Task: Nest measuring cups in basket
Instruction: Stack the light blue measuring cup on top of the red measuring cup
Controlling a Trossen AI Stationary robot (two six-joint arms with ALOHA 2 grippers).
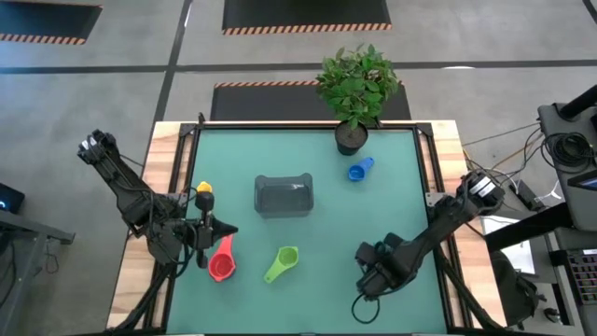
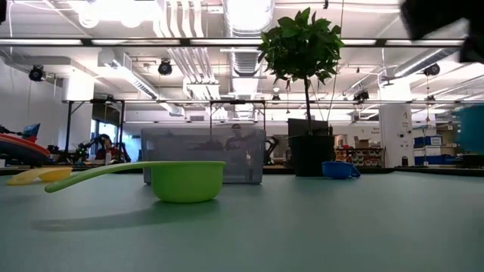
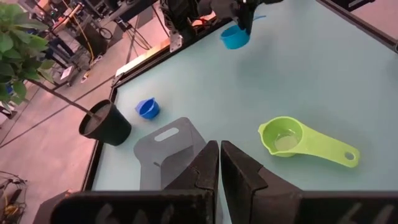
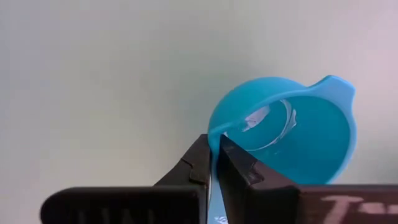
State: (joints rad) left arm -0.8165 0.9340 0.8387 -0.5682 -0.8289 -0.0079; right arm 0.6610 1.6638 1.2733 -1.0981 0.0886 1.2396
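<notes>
The dark grey basket point(image 1: 284, 196) stands mid-table on its base. A green cup point(image 1: 283, 264) lies near it on the near side. A red cup point(image 1: 221, 261) and a yellow cup point(image 1: 203, 189) lie at the left, and a blue cup point(image 1: 360, 169) lies by the plant pot. My right gripper point(image 1: 373, 273), near the table's right front, is shut on a teal cup point(image 4: 292, 134). My left gripper point(image 3: 219, 158) is shut and holds nothing, hovering between the yellow and red cups. In the low view the green cup point(image 2: 181, 180) sits in front of the basket point(image 2: 203, 155). My right gripper pinches the teal cup's handle where it meets the bowl, with one finger on each side of the handle. It comes from above, as the left wrist view shows. The cup point(image 2: 473, 130) seems lifted clear of the table, its opening facing my wrist camera.
A black pot point(image 1: 352, 138) with a leafy plant stands at the table's far edge, next to the blue cup. Raised wooden borders line the table's left and right sides. Bare green mat lies between the green cup and my right gripper.
</notes>
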